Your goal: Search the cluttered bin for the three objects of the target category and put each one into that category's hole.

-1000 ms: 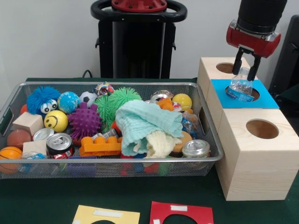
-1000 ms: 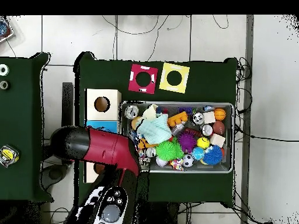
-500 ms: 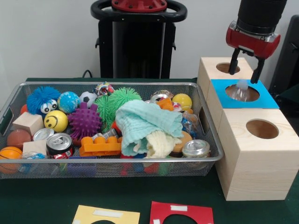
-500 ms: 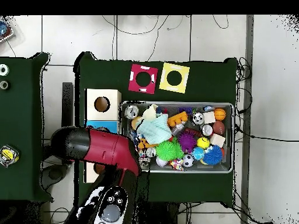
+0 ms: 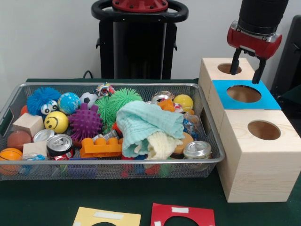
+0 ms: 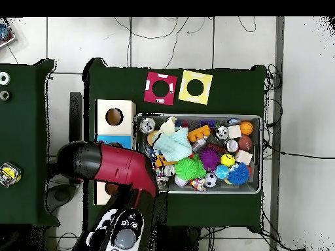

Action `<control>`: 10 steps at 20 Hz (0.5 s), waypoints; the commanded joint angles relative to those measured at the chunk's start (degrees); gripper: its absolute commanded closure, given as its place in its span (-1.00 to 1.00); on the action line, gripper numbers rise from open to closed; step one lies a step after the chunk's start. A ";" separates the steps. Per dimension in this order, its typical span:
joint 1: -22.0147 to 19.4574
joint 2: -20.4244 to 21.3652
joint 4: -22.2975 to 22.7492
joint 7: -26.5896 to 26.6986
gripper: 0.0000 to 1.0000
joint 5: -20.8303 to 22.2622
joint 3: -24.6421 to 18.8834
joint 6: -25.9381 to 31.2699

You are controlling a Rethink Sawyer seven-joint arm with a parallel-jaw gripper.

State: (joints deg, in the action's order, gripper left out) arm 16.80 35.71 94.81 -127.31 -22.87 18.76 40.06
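The silver wire-mesh bin (image 5: 117,161) sits left of three wooden boxes and is full of balls, crushed cans (image 5: 59,145), an orange brick (image 5: 100,147), a jar (image 5: 197,149) and a mint cloth (image 5: 149,121). My gripper (image 5: 245,75) hangs open and empty just above the hole (image 5: 243,93) of the middle box, which carries a blue card (image 5: 268,100). Nothing shows in that hole. In the overhead view my red arm (image 6: 111,165) covers the gripper and most of the blue card (image 6: 108,138); the bin (image 6: 196,116) lies to its right.
Plain wooden boxes with holes stand nearer (image 5: 258,155) and farther (image 5: 214,66) than the blue one. A red card (image 5: 183,214) and a yellow card (image 5: 107,217) lie at the table's front edge. The black pedestal (image 5: 138,42) stands behind the bin.
The gripper held a clear plastic bottle in the blue-carded hole, opened, and the bottle dropped out of sight into the box. The gripper has stayed at the same height.
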 commanded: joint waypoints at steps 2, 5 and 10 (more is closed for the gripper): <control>-2.76 1.84 -1.97 -9.87 -1.00 0.68 -2.16 12.83; -4.36 3.25 -3.42 -7.80 -1.00 1.89 -1.52 16.25; -8.41 5.67 -5.82 -2.36 -1.00 3.75 -1.77 20.91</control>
State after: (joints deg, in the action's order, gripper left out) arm 13.24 38.86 92.21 -127.31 -22.79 18.78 52.93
